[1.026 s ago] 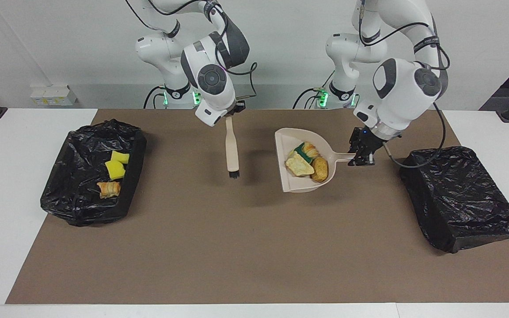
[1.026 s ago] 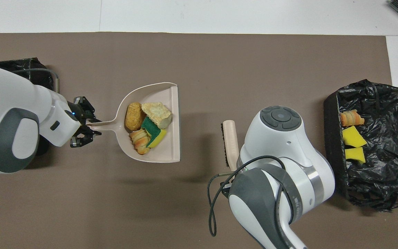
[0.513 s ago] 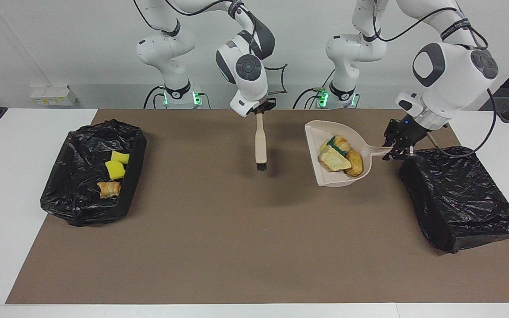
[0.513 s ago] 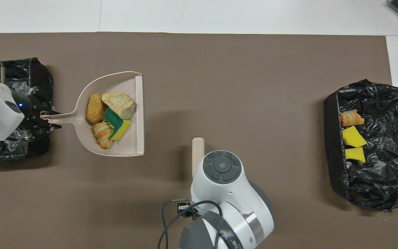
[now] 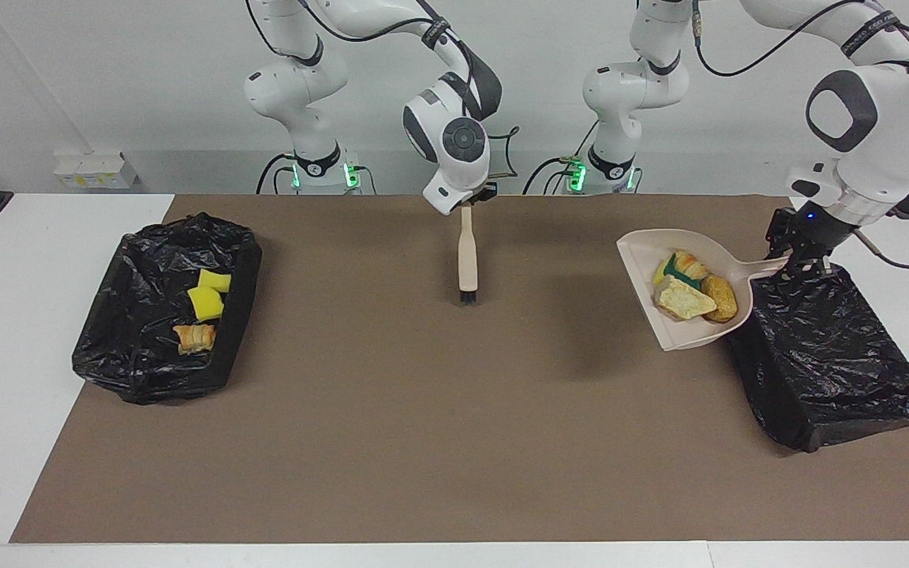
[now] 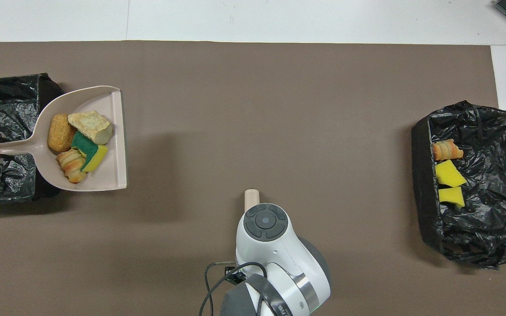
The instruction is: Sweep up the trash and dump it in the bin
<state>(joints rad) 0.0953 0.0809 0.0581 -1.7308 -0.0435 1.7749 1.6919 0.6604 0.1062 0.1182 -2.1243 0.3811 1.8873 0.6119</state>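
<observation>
The left gripper (image 5: 806,251), clamped on the loaded dustpan (image 5: 644,256), should tip it slowly over the black bin (image 5: 833,355), while the right gripper (image 5: 476,197) holds the brush (image 5: 467,256) tightly.

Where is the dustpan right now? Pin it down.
The dustpan is held up by the left gripper at the left arm's end of the table, its pan beside the black bin, four trash pieces inside.

Facing camera: high, across the surface (image 5: 454,473), looking back at both arm bases and the wall. Overhead camera: high above the robots' end, aimed steeply down and forward. Half a turn apart. Both take in the brown mat (image 6: 253,109) and both black-lined bins.
</observation>
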